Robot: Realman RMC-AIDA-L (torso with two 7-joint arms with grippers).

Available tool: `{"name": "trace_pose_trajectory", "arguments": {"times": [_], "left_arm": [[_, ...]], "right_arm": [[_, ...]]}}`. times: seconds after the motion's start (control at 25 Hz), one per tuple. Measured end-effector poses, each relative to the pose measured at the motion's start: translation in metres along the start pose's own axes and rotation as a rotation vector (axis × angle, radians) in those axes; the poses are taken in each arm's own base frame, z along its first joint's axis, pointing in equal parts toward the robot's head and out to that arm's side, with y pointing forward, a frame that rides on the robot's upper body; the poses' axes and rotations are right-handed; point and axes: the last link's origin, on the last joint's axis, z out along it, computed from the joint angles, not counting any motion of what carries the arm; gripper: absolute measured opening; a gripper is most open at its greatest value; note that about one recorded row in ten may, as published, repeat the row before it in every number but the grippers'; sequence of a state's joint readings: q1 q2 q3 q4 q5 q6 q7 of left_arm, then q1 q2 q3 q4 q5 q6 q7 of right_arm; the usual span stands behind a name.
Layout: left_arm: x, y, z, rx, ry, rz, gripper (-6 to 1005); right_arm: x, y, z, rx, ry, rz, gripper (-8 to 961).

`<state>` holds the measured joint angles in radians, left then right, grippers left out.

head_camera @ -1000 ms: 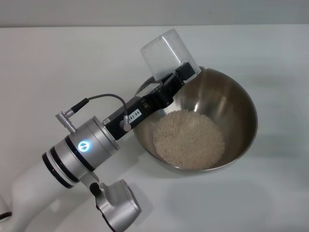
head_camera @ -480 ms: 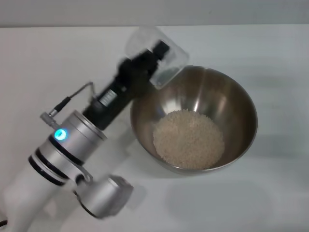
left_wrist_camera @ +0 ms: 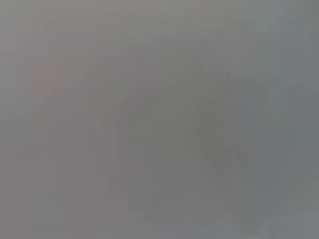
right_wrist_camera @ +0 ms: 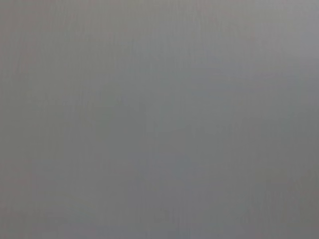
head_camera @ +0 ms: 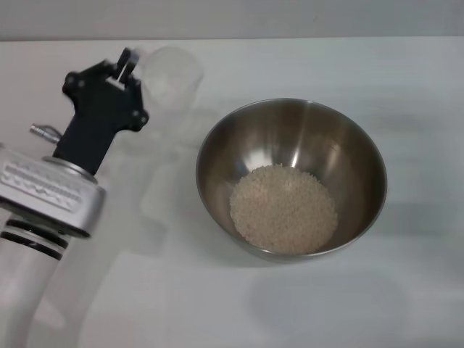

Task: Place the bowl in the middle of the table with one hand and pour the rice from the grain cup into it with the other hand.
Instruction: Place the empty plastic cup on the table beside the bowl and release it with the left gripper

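My left gripper (head_camera: 134, 72) was closed on the grain cup (head_camera: 171, 75), the black fingers clamping its near side. The cup was a translucent blur, so I could not tell its tilt or whether any grains were left inside, though none showed. It hung above the table (head_camera: 326, 312), off to the left of the bowl (head_camera: 362, 156) and apart from its rim.

Behind the gripper, the black wrist block ran down and toward the camera into a silver joint housing, then a white arm segment that left the lower left corner of the head view. The whole arm stood on the left side of the table, clear of the bowl.

The bowl sat about in the middle of the table, upright. The rice (head_camera: 283, 209) lay heaped at its bottom, with none that I could see spilled on the white surface. I judged the pouring done, and the step in hand to be carrying the cup clear. My next move called for setting it upright on the table to the left, well apart from the bowl, then opening the fingers.

My right gripper was nowhere in the head view. Both wrist views showed only flat grey
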<state>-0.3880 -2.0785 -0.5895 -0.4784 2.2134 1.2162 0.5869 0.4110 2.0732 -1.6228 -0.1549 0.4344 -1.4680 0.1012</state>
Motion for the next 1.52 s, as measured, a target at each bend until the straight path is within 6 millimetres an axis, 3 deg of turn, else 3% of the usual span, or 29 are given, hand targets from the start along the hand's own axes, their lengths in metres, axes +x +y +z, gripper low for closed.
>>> {"name": "trace_pose_trajectory", "arguments": {"times": [0.24, 0.44, 1.28, 1.52], "left_arm": [[-0.035, -0.004, -0.003, 0.000, -0.205, -0.272, 32], [-0.045, -0.009, -0.004, 0.032, -0.268, -0.353, 33], [-0.060, -0.007, -0.013, 0.031, -0.369, -0.397, 37], [-0.064, -0.009, -0.024, 0.051, -0.380, -0.418, 258]], "right_arm": [[0.001, 0.001, -0.001, -0.004, 0.003, 0.002, 733], [0.000, 0.002, -0.003, -0.007, 0.000, 0.006, 733], [0.000, 0.003, -0.003, -0.009, -0.003, 0.013, 733], [0.000, 0.004, -0.002, -0.013, -0.003, 0.014, 733]]}}
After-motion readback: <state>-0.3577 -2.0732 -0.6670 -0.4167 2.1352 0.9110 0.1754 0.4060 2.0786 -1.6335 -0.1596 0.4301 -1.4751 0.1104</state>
